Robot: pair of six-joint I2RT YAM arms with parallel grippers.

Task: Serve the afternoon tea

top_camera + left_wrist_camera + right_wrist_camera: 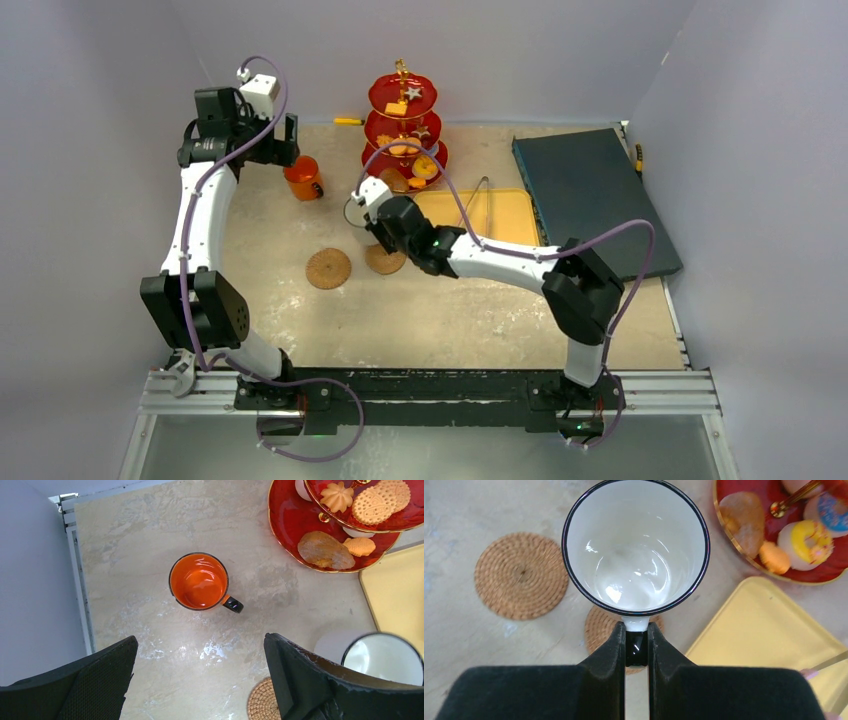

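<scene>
White, black-rimmed mug pinched by its handle in right tool; left tool spread wide.

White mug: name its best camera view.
Right wrist: the white mug fills the frame, handle pinched by the right end effector. Left wrist catches part in a corner; top external has the arm hiding most.

Bright even light, glare inside white mug
</scene>
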